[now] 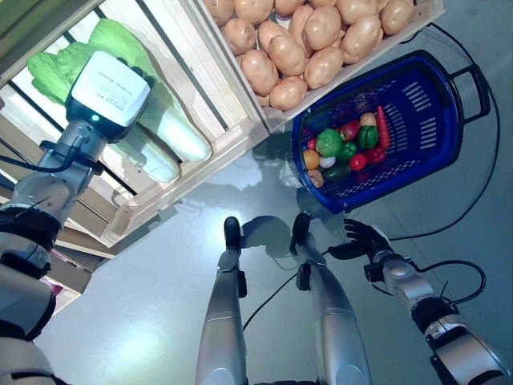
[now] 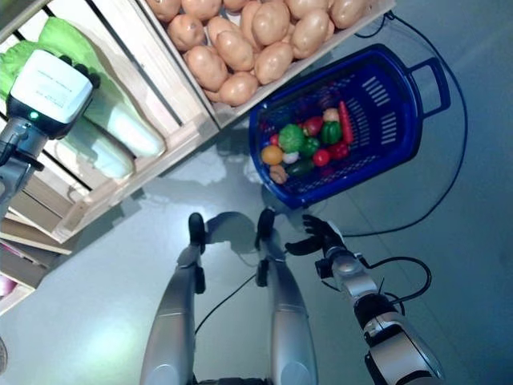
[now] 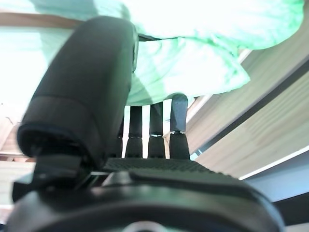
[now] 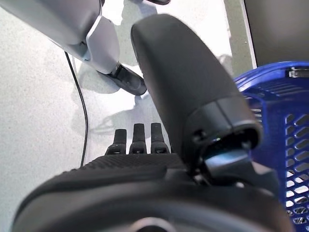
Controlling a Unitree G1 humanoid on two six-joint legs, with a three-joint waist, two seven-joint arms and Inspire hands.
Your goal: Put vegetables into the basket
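Pale green cabbages (image 1: 172, 132) lie in a wooden crate (image 1: 184, 188) at the upper left. My left hand (image 3: 82, 96) is inside that crate, its straight fingers (image 3: 177, 125) touching the leafy green end of a cabbage (image 3: 193, 67); it is partly closed. In the eye views the white wrist box covers most of this hand. A blue plastic basket (image 1: 433, 120) stands on the floor at the right and holds several small vegetables (image 1: 345, 148). My right hand (image 1: 362, 239) hangs low just in front of the basket, open, with nothing in it.
A second wooden crate full of potatoes (image 1: 304, 40) sits beside the cabbage crate, overhanging the basket's far edge. The basket's handle (image 1: 474, 80) points to the right. More wooden shelving (image 1: 72, 269) shows below the cabbage crate at the left. Grey floor lies around the basket.
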